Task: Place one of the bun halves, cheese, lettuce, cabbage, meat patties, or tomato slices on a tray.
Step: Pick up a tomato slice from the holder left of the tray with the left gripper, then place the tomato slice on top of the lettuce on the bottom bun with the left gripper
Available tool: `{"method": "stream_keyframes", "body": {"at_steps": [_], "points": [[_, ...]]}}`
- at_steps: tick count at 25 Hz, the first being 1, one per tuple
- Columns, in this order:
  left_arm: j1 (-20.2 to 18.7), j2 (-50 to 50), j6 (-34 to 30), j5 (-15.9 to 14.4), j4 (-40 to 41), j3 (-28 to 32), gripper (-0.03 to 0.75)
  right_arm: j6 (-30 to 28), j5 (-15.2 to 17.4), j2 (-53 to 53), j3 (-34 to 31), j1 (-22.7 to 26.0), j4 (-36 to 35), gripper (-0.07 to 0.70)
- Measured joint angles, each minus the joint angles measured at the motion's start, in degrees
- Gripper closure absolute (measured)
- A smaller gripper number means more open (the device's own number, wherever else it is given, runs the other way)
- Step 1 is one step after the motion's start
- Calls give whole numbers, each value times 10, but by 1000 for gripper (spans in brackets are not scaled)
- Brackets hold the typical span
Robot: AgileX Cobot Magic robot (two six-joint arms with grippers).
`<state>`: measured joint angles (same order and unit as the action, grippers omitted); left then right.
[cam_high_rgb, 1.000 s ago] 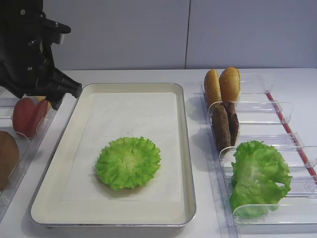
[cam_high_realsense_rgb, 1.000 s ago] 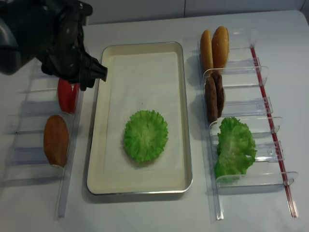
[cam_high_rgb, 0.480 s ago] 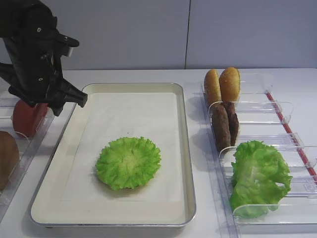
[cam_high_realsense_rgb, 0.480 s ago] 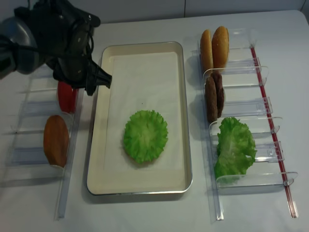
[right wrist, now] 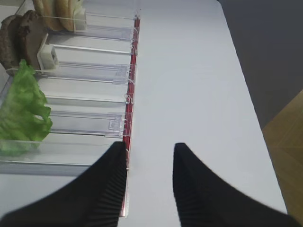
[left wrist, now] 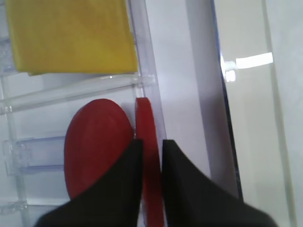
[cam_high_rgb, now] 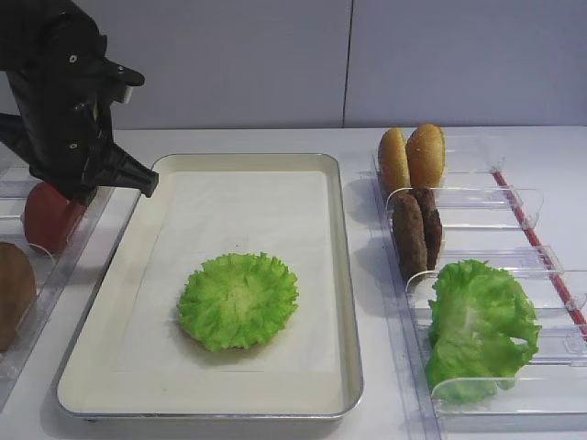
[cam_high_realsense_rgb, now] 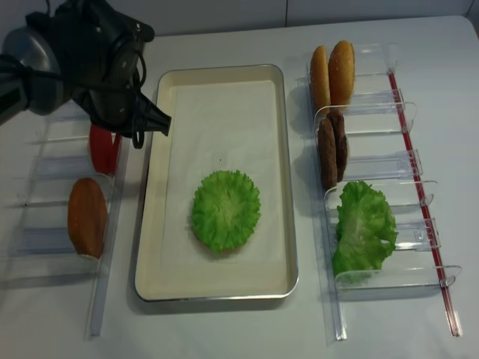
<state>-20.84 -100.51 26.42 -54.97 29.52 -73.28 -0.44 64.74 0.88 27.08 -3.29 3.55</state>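
Left wrist view shows the left gripper (left wrist: 151, 156) down in a clear plastic bin (left wrist: 142, 85), its black jaws drawn in close on either flat face of one tomato slice (left wrist: 147, 137), which stands on edge against the bin wall. The jaws look to be touching the slice, though a firm pinch cannot be confirmed. Standing the discs upright leaves a thin rim for the jaws to straddle, which is likely why they are stored so. A second tomato slice (left wrist: 97, 151) leans just beside it, smooth, red and round. Behind a divider lies the cheese (left wrist: 71, 35), a thin, flat yellow square.

Next to the bins on the white bench (cam_high_realsense_rgb: 224, 329) sits the tray (cam_high_realsense_rgb: 217, 73), shallow, cream-coloured, round-cornered and lined with paper; a ruffled green lettuce leaf (cam_high_realsense_rgb: 225, 210) already lies on it.

Across the tray, more bins hold the bun halves (cam_high_realsense_rgb: 333, 71), golden and domed, the meat patties (cam_high_realsense_rgb: 331, 149), dark and rough, and loose crinkled lettuce (cam_high_realsense_rgb: 364, 224).

The right gripper (right wrist: 149, 182) waits over bare bench beside those bins, jaws about half open, holding nothing.
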Motion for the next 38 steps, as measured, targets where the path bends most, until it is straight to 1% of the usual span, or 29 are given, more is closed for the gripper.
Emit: {"method": "stream_keyframes", "body": {"at_steps": [3, 5, 8, 14, 17, 19, 24, 27, 30, 35, 36, 38], "points": [[0, 0, 1, -2, 1, 0, 657, 0, 0, 0, 0, 0, 0, 356], [0, 0, 6, -3, 3, 0, 669, 0, 0, 0, 0, 0, 0, 356], [0, 0, 13, -10, 3, 0, 670, 0, 0, 0, 0, 0, 0, 356], [0, 0, 28, -44, 28, -1, 670, 0, 0, 0, 0, 0, 0, 356], [-1, 7, 30, -53, 25, -1, 670, 0, 0, 0, 0, 0, 0, 356], [-8, 23, 30, -55, 22, -1, 671, 0, 0, 0, 0, 0, 0, 356], [-43, 75, 48, -56, 19, -1, 671, 0, 0, 0, 0, 0, 0, 356], [-65, 99, 59, -68, 17, -1, 671, 0, 0, 0, 0, 0, 0, 356], [-80, 122, 87, -72, 4, -1, 671, 0, 0, 0, 0, 0, 0, 356], [-87, 168, 104, -65, -44, 4, 671, -1, 0, 0, 0, 0, 0, 356], [-87, 178, 104, -59, -54, 10, 671, -2, 0, 0, 0, 0, 0, 356], [-87, 199, 105, -34, -85, 39, 671, -2, 0, 0, 0, 0, 0, 356]]}}
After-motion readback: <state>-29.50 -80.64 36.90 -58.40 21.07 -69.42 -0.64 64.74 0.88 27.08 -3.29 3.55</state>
